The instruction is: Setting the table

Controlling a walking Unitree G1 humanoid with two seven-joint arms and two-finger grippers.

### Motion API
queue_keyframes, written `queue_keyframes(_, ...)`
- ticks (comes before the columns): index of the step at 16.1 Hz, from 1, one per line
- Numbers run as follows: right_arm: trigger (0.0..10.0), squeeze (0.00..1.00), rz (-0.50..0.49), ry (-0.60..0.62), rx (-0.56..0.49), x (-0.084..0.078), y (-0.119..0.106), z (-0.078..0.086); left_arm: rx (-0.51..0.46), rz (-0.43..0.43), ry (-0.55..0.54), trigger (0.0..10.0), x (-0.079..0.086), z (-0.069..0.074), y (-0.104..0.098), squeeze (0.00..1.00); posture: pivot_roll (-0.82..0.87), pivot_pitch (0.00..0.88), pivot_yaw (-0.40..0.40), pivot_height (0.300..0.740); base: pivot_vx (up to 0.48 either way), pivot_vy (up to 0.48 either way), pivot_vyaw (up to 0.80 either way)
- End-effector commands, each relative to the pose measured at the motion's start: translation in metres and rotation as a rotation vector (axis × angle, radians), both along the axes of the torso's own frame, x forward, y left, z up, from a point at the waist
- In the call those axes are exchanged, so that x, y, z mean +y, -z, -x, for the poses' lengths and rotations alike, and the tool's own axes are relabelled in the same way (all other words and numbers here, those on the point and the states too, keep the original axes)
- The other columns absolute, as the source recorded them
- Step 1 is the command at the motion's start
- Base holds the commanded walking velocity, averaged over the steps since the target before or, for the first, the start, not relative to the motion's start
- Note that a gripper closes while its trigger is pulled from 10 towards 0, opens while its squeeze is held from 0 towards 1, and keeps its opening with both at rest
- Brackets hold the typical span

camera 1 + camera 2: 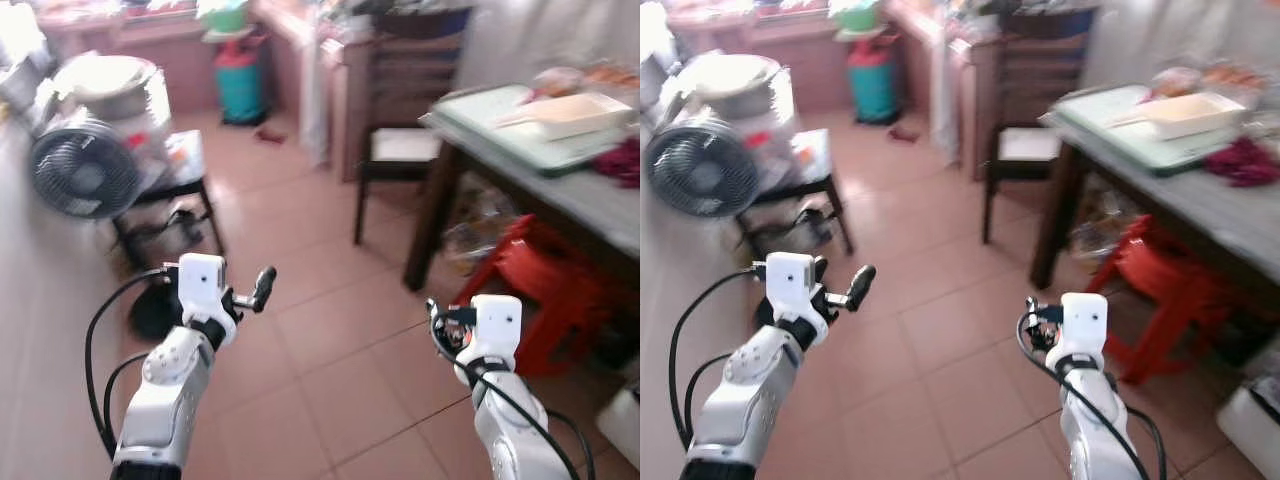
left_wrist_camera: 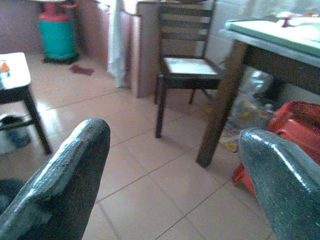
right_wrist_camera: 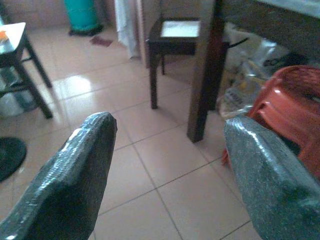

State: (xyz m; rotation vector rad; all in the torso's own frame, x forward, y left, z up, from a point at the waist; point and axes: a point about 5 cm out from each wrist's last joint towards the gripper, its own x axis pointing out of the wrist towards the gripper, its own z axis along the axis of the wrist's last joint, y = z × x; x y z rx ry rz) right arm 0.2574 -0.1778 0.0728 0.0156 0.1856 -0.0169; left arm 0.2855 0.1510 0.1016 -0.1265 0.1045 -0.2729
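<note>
Left claw [image 2: 172, 185] spread and empty over bare tiled floor [image 1: 320, 340], right claw [image 3: 165, 175] likewise spread, counter [image 1: 590, 195] edge ahead-right, one white tray [image 1: 570, 113] on it, one chair [image 1: 400, 140], one red stool [image 1: 540, 290], one fan [image 1: 85, 170] left.

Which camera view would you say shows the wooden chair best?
The left wrist view: the wooden chair shows backrest, seat and legs sharply. The eye views show it small and blurred beside the table; the right wrist view cuts off its backrest.

We see the table [image 1: 590, 200] on our right carrying a green mat [image 1: 500, 125] with a cream tray [image 1: 572, 113] on it, and a dark red cloth [image 1: 625, 160] beside the mat.
</note>
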Motion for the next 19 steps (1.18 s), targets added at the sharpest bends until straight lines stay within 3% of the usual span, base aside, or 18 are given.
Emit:
queue_keyframes(1,10.0,0.0,0.01,0.008,-0.007,-0.0021,-0.0027,-0.0004,-0.005,-0.003,0.013,10.0,-0.0009,-0.0006,-0.0012,0.0,-0.12,0.009,0.068,0.74,0.281,0.0,-0.72)
queue_keyframes(7,10.0,0.0,0.007,0.008,-0.004,-0.0017,-0.0019,0.0002,0.002,-0.005,0.012,10.0,-0.0002,0.0011,0.0009,0.0,-0.12,0.013,0.066,0.74,0.281,0.0,-0.78)
queue_keyframes(13,10.0,0.0,0.006,0.008,-0.006,-0.0008,-0.0018,0.0004,0.0,-0.008,0.019,10.0,0.0004,0.0004,0.0007,0.0,-0.12,0.009,0.069,0.74,0.334,0.0,-0.07)
queue_keyframes(19,10.0,0.0,0.004,0.004,-0.003,-0.0005,-0.0015,-0.0005,0.027,-0.017,0.019,10.0,0.0001,-0.0007,0.0054,0.0,-0.12,0.004,0.07,0.74,0.225,0.0,-0.79)
